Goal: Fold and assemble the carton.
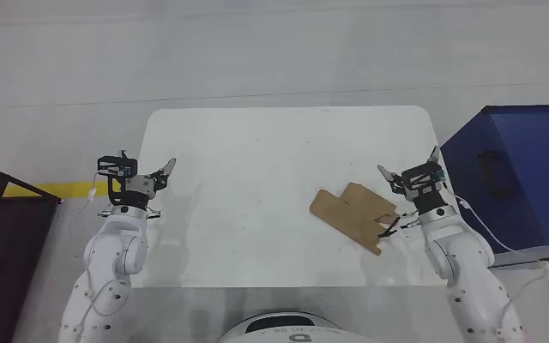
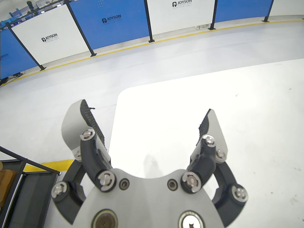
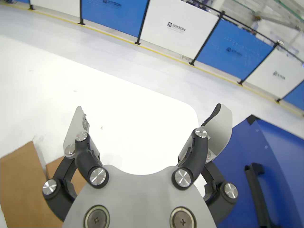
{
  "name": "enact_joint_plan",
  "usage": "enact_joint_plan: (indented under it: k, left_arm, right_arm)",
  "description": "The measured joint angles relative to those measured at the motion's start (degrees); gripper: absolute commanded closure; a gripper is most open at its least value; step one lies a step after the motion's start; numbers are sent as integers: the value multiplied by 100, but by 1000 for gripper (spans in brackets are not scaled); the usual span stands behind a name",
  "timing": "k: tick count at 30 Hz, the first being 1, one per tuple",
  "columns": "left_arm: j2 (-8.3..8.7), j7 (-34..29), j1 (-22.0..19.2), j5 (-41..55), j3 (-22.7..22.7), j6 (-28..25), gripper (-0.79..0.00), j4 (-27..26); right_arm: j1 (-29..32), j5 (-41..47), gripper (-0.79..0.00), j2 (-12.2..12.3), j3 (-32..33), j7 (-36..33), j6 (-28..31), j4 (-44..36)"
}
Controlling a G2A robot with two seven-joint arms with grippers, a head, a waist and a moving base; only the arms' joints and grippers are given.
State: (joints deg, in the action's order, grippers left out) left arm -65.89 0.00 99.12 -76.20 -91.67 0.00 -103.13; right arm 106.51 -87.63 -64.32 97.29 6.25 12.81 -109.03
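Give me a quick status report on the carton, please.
Left gripper open, right gripper open. Carton flat on table, unfolded. Nothing blocking it.

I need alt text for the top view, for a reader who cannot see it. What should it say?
A flat brown cardboard carton lies on the right part of a white table, close to the open, empty right gripper. The left gripper, also open, is at the table's left edge; a blue bin stands past the right edge.

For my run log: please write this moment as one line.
carton: flat, unfolded, on table near right arm | left gripper: open, empty, over table's left edge | right gripper: open, empty, beside carton
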Motion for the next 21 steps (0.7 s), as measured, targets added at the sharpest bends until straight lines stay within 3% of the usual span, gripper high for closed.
enact_joint_plan:
  k: [5, 14, 19, 21]
  left_arm:
    - [0, 0, 0, 0, 0, 0, -785, 0]
    - [0, 0, 0, 0, 0, 0, -785, 0]
    - [0, 0, 0, 0, 0, 0, -785, 0]
    - [0, 0, 0, 0, 0, 0, -785, 0]
  right_arm:
    - [693, -230, -785, 88, 780, 429, 920, -432]
    - [794, -214, -785, 105, 903, 415, 1108, -421]
    - [885, -1471, -785, 264, 1559, 349, 2101, -479]
    - [946, -2096, -745, 317, 1779, 332, 2202, -542]
